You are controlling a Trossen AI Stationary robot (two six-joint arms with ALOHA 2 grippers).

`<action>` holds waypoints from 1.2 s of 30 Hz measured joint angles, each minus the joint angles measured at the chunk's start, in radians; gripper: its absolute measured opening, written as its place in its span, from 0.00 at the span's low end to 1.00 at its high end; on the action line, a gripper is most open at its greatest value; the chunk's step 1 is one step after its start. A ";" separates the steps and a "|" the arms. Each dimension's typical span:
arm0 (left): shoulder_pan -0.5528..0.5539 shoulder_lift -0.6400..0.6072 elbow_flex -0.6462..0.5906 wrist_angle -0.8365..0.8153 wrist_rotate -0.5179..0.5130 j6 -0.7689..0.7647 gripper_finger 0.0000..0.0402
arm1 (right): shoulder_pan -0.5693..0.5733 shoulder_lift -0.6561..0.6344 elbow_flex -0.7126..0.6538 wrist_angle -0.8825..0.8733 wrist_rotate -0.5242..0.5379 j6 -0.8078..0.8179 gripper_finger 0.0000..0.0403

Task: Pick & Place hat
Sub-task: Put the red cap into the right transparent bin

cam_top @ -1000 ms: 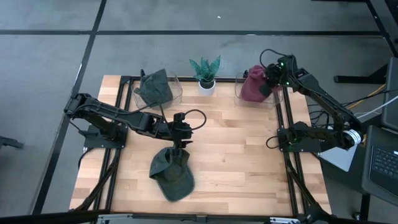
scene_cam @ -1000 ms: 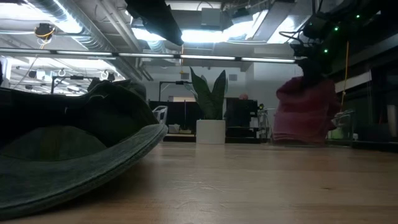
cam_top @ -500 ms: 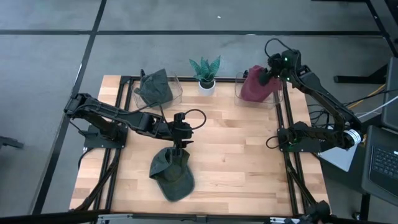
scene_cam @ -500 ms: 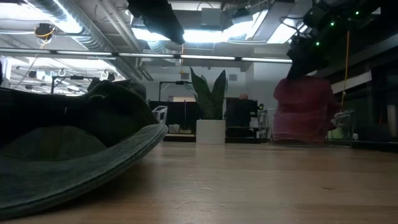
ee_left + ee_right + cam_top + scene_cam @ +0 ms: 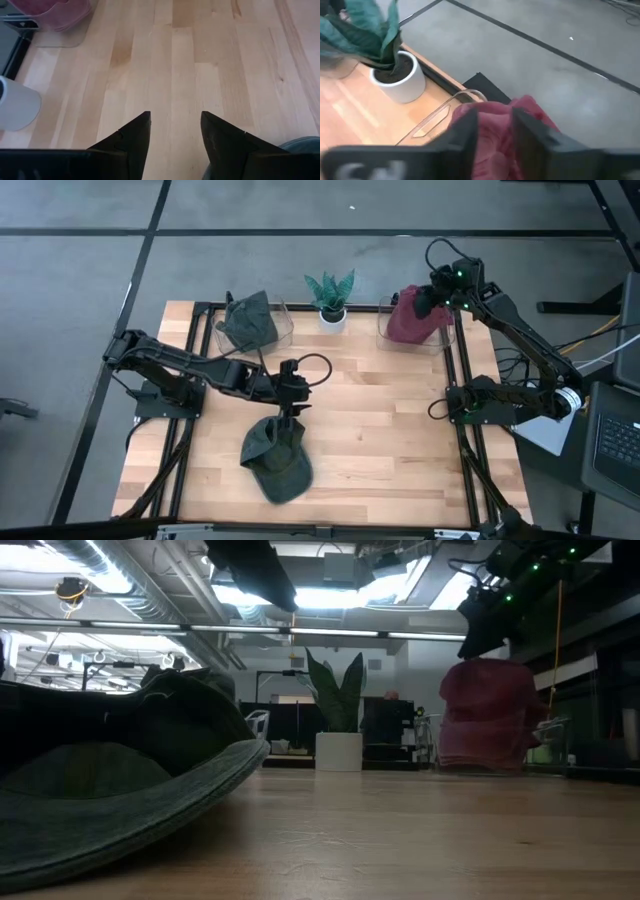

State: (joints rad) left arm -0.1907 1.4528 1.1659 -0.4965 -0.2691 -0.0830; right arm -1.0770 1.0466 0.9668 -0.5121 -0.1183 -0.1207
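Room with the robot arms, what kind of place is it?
Probably a robotics lab or workshop. A wooden table sits on a bare grey floor, pipes and strip lights run overhead, and a laptop sits beside the table.

Two dark arms, one mid-table, one at the far right corner.
The left gripper [image 5: 287, 408] hangs well above the table's middle, fingers [image 5: 131, 138] parted and empty. The right gripper [image 5: 428, 298] hovers raised at the far right, fingers [image 5: 465, 135] slightly apart, gripping nothing.
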 joint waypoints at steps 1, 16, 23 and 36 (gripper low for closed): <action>0.004 0.000 0.000 0.000 0.000 0.000 0.43 | 0.004 0.000 0.000 0.002 0.000 -0.007 0.18; 0.030 0.000 0.000 0.000 0.001 0.017 0.43 | 0.060 0.000 -0.037 -0.113 0.142 -0.044 0.01; 0.030 0.000 0.000 0.000 0.001 0.017 0.43 | 0.066 0.001 -0.120 -0.016 0.238 -0.045 0.01; 0.029 0.000 0.000 0.003 0.039 0.008 0.43 | 0.093 0.011 -0.261 0.093 0.367 -0.241 0.00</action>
State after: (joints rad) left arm -0.1619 1.4528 1.1656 -0.4938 -0.2301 -0.0746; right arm -0.9836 1.0571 0.7057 -0.4195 0.2488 -0.3620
